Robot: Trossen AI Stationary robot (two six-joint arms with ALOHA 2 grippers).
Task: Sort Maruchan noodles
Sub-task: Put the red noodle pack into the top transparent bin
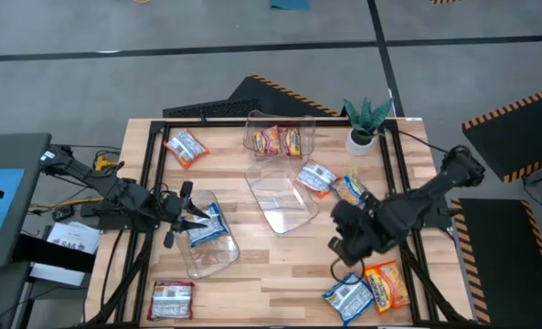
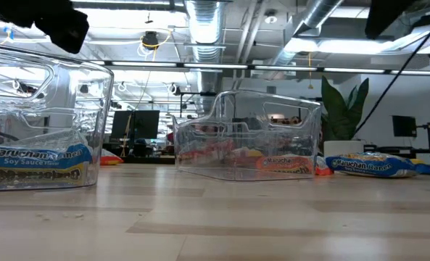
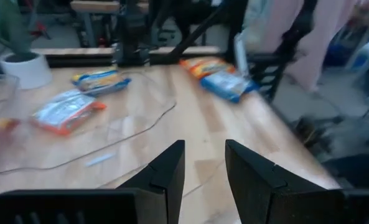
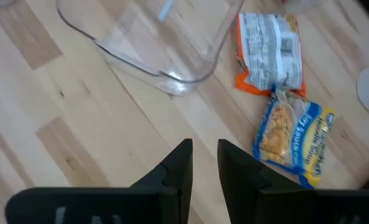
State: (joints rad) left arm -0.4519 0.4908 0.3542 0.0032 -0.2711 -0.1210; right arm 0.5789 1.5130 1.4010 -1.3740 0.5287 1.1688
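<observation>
Sort approx. 1/3 done, judging by what sits in bins vs. loose on the counter (image 1: 280,265).

Binned so far:
- Far bin (image 1: 280,137): 2 red/orange packets (image 1: 278,140) inside, well beyond both end effectors.
- Near-left bin (image 1: 207,239): 1 blue soy-sauce packet (image 1: 204,225), right under the left end effector (image 1: 186,217). Low view shows its label through the wall.
- Middle bin (image 1: 280,196): looks empty; lies between the 2 arms, just ahead of the right end effector (image 1: 351,239).

Loose, still to go (6 seen):
- Orange-edged packet (image 4: 270,53) and blue/yellow packet (image 4: 293,140), touching end to end, just ahead of the right end effector.
- Blue packet (image 1: 348,297) and orange packet (image 1: 387,283) side by side at the near counter edge, just behind the right end effector.
- Red/white packet (image 1: 172,299) at near-left corner, behind the left end effector.
- Orange-edged packet (image 1: 185,147) at far left, beyond the left end effector.

End effectors: both have fingers slightly apart with nothing between them (left fingers (image 3: 165,177), right fingers (image 4: 175,168)). Left sits over the near-left bin; right hovers above bare wood.

Est. next pick for the right arm: the pair ahead of it, closest reach.
</observation>
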